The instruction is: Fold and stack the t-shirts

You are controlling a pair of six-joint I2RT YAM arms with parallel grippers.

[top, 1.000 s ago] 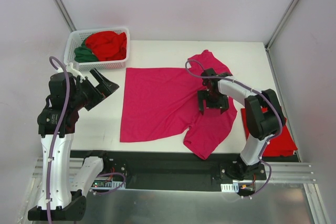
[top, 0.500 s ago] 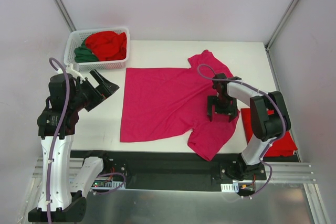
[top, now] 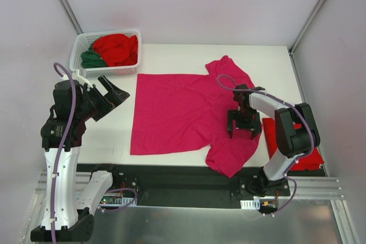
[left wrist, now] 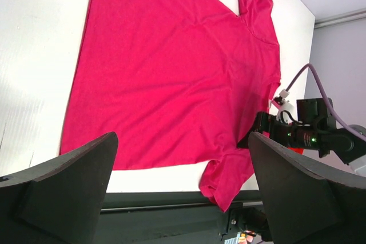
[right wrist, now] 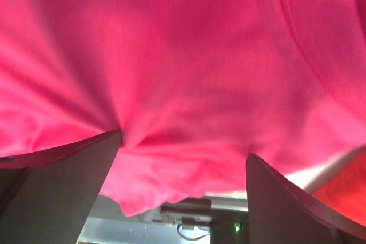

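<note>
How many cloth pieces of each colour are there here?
Magenta-pink t-shirt spread on the table: 1
Bright red cloth bundles: 2, one in the white lattice basket, one folded at right
Dark green cloth bundle in the basket: 1
Total: 4

walls (top: pixel 189 4): pale grey | table (top: pixel 171 55): white | near edge: metal rails (top: pixel 314 188)

The magenta-pink t-shirt (left wrist: pixel 171 67) lies spread flat on the white surface (left wrist: pixel 40 55), one sleeve at the far end and one at the near edge. The left hand (left wrist: pixel 183 141) is raised above it, fingers (left wrist: pixel 63 192) wide apart. The right hand (left wrist: pixel 264 131) is positioned at the shirt's edge between the sleeves.
</note>
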